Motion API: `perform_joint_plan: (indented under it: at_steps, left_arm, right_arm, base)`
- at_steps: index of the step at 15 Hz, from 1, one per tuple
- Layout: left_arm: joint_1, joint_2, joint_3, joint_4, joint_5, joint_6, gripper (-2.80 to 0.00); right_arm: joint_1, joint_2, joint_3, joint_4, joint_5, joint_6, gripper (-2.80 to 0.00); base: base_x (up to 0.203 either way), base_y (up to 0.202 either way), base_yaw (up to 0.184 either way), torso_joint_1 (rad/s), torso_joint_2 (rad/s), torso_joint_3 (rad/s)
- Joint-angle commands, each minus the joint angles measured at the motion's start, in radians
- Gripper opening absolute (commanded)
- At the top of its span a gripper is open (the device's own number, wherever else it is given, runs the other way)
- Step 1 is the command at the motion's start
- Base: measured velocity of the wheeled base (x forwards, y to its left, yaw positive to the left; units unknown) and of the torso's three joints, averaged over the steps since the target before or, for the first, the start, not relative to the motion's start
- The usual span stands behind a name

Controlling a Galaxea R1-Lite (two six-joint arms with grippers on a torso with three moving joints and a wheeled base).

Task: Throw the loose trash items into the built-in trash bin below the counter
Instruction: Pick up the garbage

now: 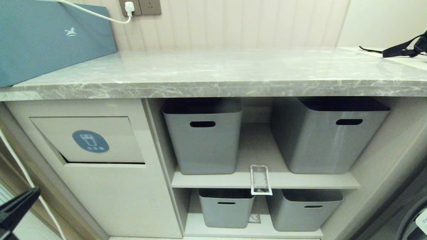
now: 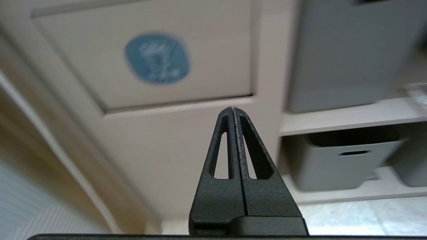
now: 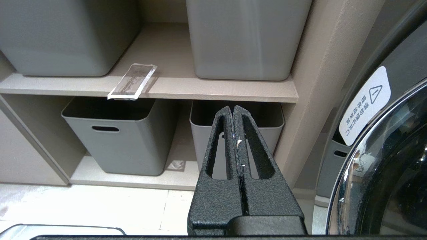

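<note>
Now the left tool [image 2: 232, 110], black and wedge-shaped, has its two fingers pressed flat together with nothing between them, its tip aimed just under the lower edge of the beige swing flap with the blue oval bin sticker [image 2: 156, 58]. In the head view only a black sliver of it shows at eight o'clock [image 1: 16, 206], well short of the built-in trash bin front [image 1: 90, 140]. The right tool [image 3: 233, 110] is shut on a thin clear scrap, hanging low before the lower grey tubs.

One clear white-edged plastic wrapper [image 1: 260, 180] lies at six o'clock on the beige upper shelf [image 1: 317, 181], its end overhanging the shelf edge between two grey slot-handled tubs [image 1: 203, 140]. A smaller scrap [image 1: 254, 218] sits on the bottom shelf. The grey marble-look counter [image 1: 213, 71] carries no scraps that I can see.

My read: that wrapper comes next. Spread the fingers before arriving, come at the overhanging end, and pinch across the white rim, since thin film slips and springs.
</note>
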Motion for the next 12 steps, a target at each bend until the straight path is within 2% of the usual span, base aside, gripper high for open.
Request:
perform_joint_plan:
  at_steps: [1,2,4,7,10,12]
  left_arm:
    - [0.0,-0.191,0.058,0.012,-0.059,0.005,-2.8]
    - [0.0,-0.221,0.082,0.017,-0.086,0.008,-2.8]
    - [-0.003,-0.277,0.142,0.026,-0.1,0.011,-2.8]
    - [-0.004,-0.383,0.146,0.166,-0.101,0.014,-2.8]
    - [-0.01,-0.454,0.146,0.292,-0.076,0.02,-2.8]
    - [-0.012,-0.457,0.146,0.309,-0.031,0.019,-2.8]
  right_arm:
    - [0.0,-0.002,0.0,0.001,0.001,-0.001,-2.8]
    - [0.002,-0.002,0.0,0.0,0.001,-0.001,-2.8]
    - [0.0,0.0,0.0,0.0,0.001,-0.001,-2.8]
    - [0.0,-0.002,0.0,0.0,0.001,-0.001,-2.8]
    - [0.0,-0.002,0.0,0.0,0.001,-0.001,-2.8]
    - [0.0,-0.002,0.0,0.0,0.001,-0.001,-2.8]
  base:
    - [0.0,0.0,0.0,0.0,0.0,0.0]
    - [0.0,0.0,0.0,0.0,0.0,0.0]
    - [0.0,0.0,0.0,0.0,0.0,0.0]
    - [0.0,0.0,0.0,0.0,0.0,0.0]
    - [0.0,0.0,0.0,0.0,0.0,0.0]
    - [0.0,0.0,0.0,0.0,0.0,0.0]
